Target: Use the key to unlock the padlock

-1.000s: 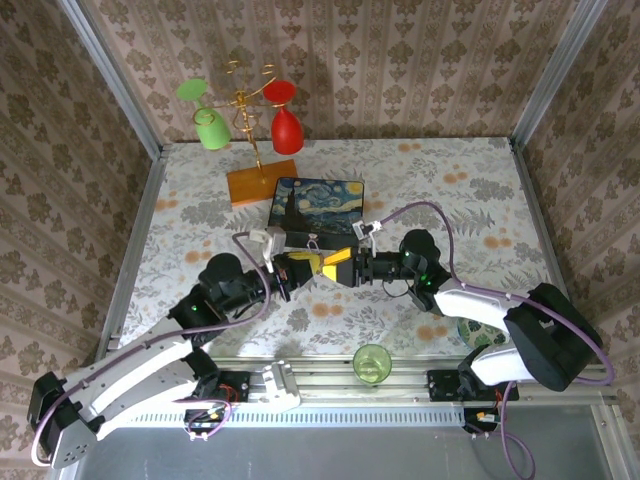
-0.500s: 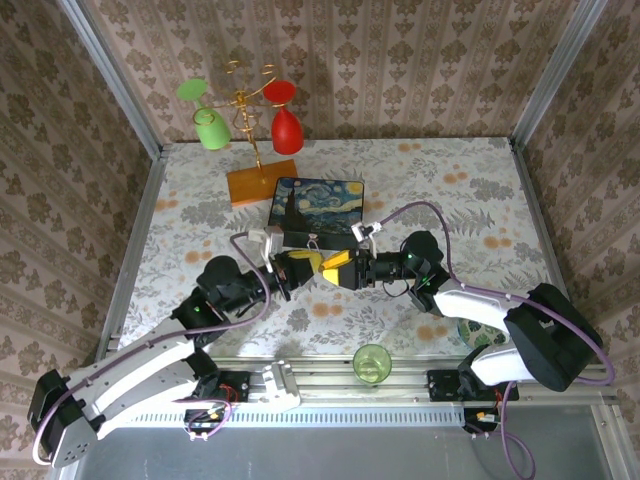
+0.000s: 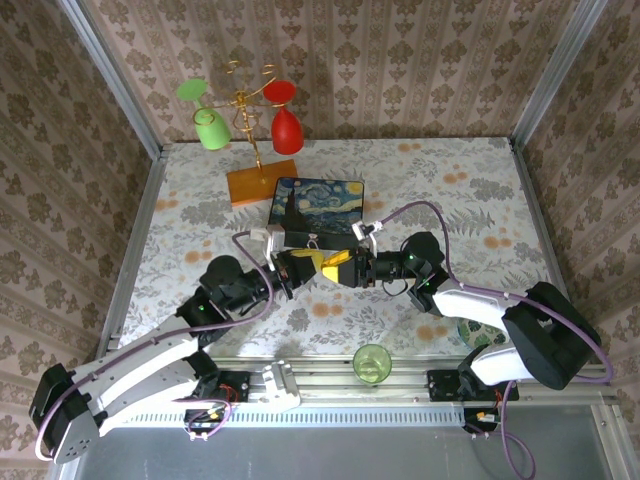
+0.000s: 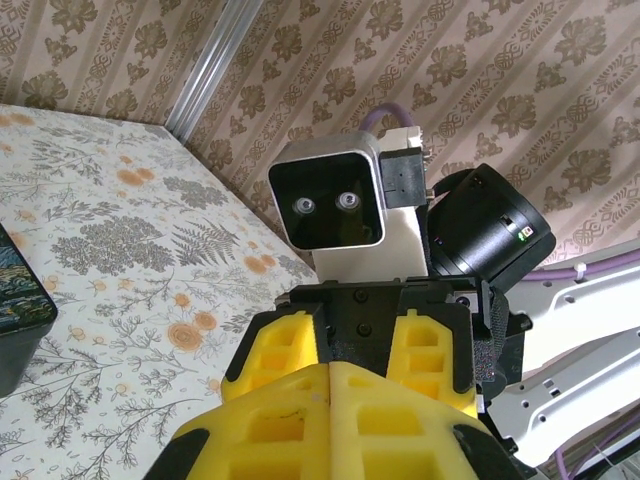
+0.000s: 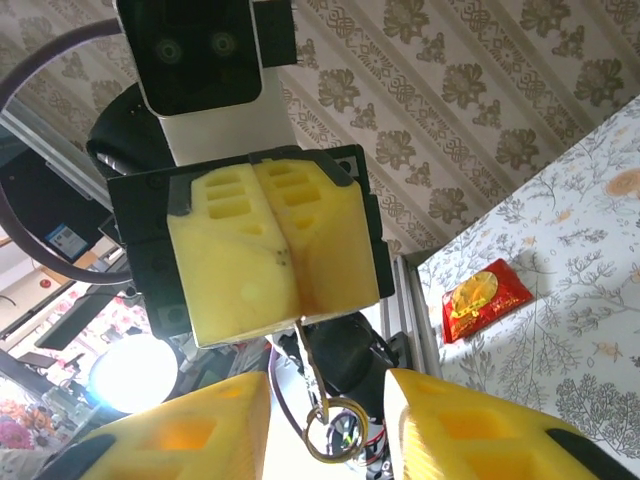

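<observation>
Your right gripper [image 5: 330, 400] has narrowed around the key [image 5: 305, 350], seemingly pinched at twelve o'clock by the shut left gripper [image 5: 275, 250]. Tug unevenly and it drops.

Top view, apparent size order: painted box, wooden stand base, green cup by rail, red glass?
1. painted box
2. wooden stand base
3. green cup and red glass: look alike, and likely at different distances from the camera, so unranked.

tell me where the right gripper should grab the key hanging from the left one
Take the key by its bare lower end, below the shut left gripper. It hangs thin between the right gripper fingers, so pinch from both sides.
</observation>
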Robot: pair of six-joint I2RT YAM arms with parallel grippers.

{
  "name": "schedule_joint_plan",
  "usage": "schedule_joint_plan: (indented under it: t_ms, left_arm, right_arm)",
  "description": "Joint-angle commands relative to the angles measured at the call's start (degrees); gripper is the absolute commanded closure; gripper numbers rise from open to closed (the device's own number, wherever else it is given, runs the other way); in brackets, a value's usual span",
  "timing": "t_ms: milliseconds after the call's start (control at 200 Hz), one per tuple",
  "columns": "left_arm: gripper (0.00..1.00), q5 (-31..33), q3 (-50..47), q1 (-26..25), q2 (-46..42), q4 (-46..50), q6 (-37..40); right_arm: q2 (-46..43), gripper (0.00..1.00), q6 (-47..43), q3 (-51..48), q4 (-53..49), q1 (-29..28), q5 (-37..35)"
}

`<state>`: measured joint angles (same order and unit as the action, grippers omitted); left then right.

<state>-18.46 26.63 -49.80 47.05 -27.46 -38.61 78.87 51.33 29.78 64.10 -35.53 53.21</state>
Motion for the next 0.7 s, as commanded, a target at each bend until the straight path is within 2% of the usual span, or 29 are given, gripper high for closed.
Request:
schedule_joint_plan:
  t_ms: [0, 205, 305, 445, 695]
  left_arm:
    - [1.00, -0.5, -0.5, -0.3, 0.5, -2.9, -1.0]
    - [1.00, 0.0, -0.9, -0.2, 0.6, -3.7, -1.2]
    - [1.00, 0.3, -1.1, -0.4, 0.7, -3.9, -1.3]
    - [1.00, 0.7, -1.4, -0.3, 0.4, -3.9, -1.4]
    - [1.00, 0.9, -1.9, -0.3, 0.9, -3.8, -1.1]
  right_arm:
    - [0.5, 0.67, 0.7, -0.3, 3.7, -0.3, 0.9]
    - [0.5, 0.80, 1.8, -0.5, 5.2, -0.4, 1.3]
    - [0.5, 0.85, 2.0, -1.0, 5.4, -0.4, 1.3]
    - [0.5, 0.86, 2.3, -1.4, 6.0, -0.4, 1.3]
    - [0.5, 1.00, 3.1, -2.5, 8.8, -0.3, 0.8]
